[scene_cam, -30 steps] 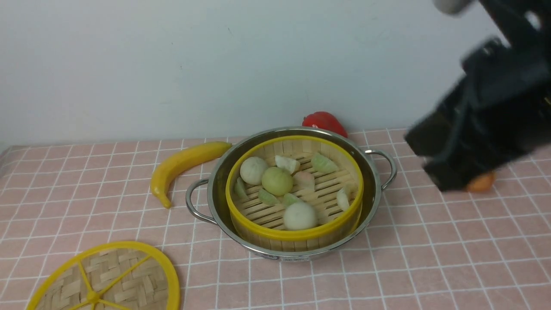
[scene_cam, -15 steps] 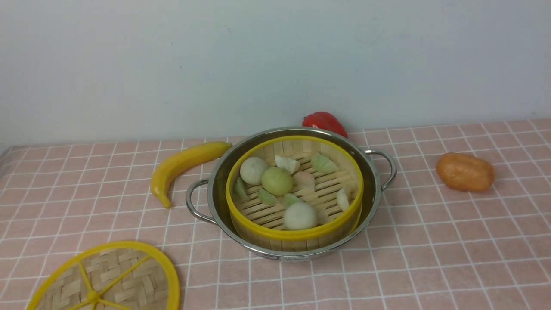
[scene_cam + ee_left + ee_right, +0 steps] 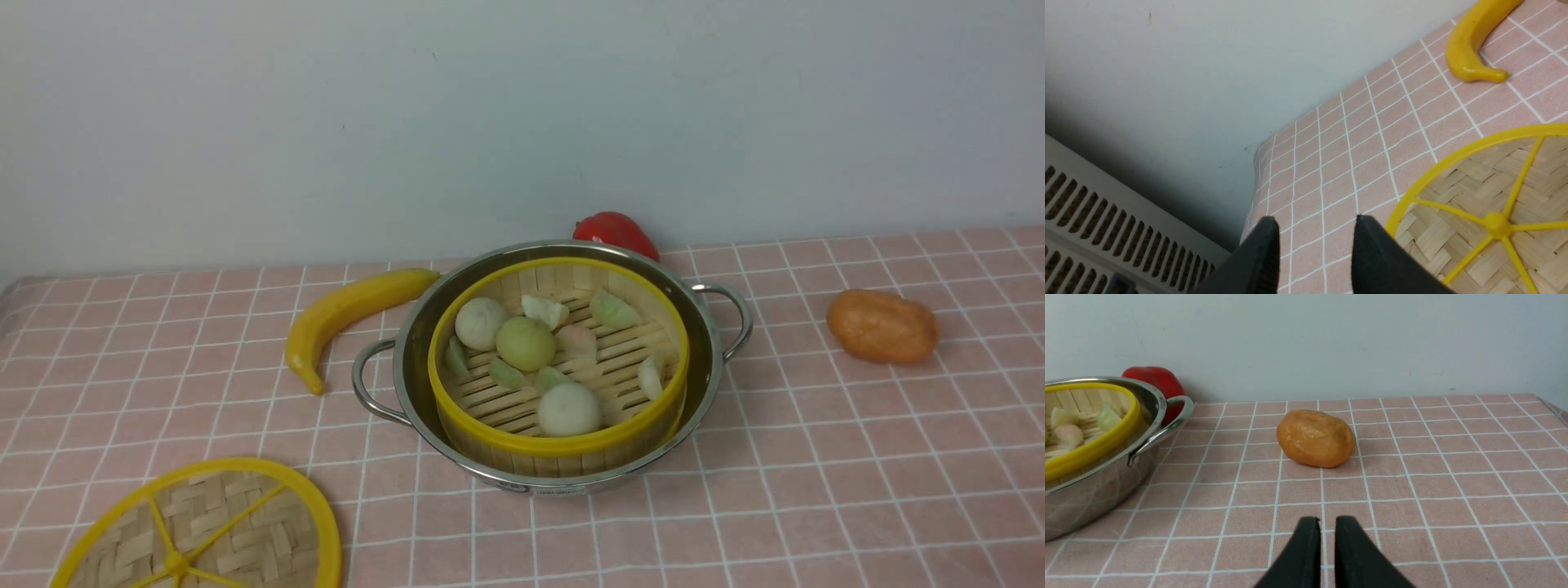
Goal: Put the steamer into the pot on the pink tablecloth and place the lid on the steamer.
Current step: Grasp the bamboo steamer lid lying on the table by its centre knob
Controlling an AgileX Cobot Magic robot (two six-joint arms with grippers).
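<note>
- Pink tablecloth (image 3: 816,457) with thin white grid lines, spread flat under every item.
- Steel pot (image 3: 704,367), upright near the middle of the tablecloth, one wire handle out to each side.
- Steamer (image 3: 555,447), seated inside the pot, yellow rim just within the steel rim, uncovered.
- Lid (image 3: 204,527), flat on the tablecloth at the near left, well apart from the pot, not on the steamer.
- Banana (image 3: 343,310), lying just left of the pot.
- Orange lump (image 3: 882,327), right of the pot, clear of the handle.
- Red pepper (image 3: 616,231), behind the pot, partly hidden by it.
- Left gripper (image 3: 1316,222): jaws moderately wide, empty, above the tablecloth just beside the lid's rim.
- Right gripper (image 3: 1327,519): jaws narrowed to a thin slit, empty, low over the tablecloth, facing the orange lump.
- Buns and pale wedges (image 3: 526,343), loose on the steamer's slatted floor.
</note>
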